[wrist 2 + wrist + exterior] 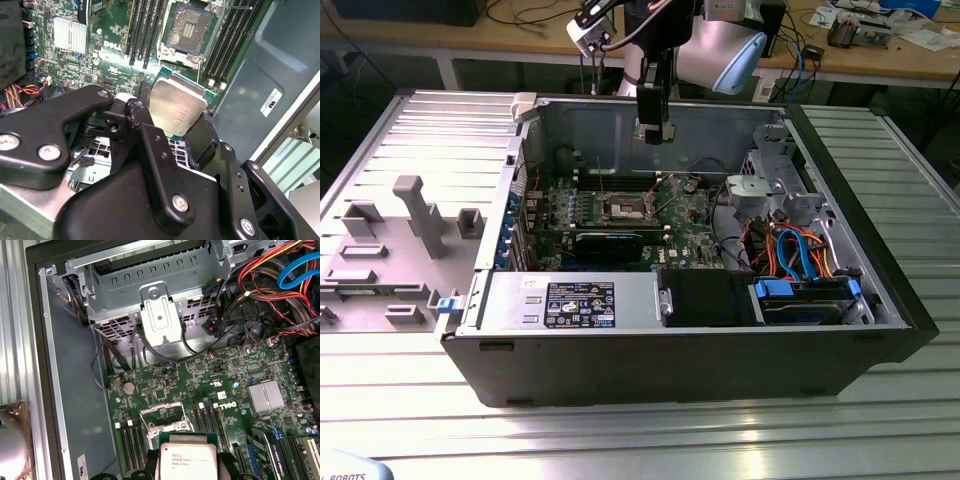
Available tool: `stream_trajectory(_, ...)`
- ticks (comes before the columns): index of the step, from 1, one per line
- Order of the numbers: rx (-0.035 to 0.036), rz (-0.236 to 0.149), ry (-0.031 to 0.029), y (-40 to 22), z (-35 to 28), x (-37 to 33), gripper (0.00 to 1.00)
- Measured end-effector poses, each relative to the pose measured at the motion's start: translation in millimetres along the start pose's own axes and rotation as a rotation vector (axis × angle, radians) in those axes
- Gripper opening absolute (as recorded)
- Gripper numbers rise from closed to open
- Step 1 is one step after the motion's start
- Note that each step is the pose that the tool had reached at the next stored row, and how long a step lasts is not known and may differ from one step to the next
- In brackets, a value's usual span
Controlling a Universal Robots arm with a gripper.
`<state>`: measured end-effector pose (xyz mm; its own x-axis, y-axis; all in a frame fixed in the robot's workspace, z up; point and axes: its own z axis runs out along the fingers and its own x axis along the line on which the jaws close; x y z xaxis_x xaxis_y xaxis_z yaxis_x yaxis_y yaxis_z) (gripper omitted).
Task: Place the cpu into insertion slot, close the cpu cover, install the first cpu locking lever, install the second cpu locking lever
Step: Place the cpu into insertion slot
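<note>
Exterior view: gripper [653, 130] hung over the motherboard [685, 215] in the open case [670, 360]. Second wrist view: it was clamped on the cpu [177, 110], insertion slot [187, 32] empty beyond, so step one; seating would need the chip square to the socket. First wrist view: cpu's edge cut off, cpu cover hard to tell from slot rim

We log the cpu [177, 102], a silvery square with green edging, tilted and clamped in the gripper [169, 122], aloft and short of the slot [189, 31]. The slot lies bare, its contacts exposed; the cover [162, 410] stands raised at its edge.
</note>
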<state>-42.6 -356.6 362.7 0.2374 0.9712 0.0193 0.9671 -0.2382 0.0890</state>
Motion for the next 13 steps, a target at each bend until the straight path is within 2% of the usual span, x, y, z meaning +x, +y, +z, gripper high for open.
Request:
stream_trajectory(4, -0.0005, 0.021, -0.0019, 0.0, 0.0, 0.0, 0.54)
stream_trajectory(9, -0.0019, 0.095, -0.0084, 0.0, 0.2, 0.0, 0.54)
stream_trajectory(13, -0.0026, 0.130, -0.0116, -0.1, 0.2, 0.0, 0.54)
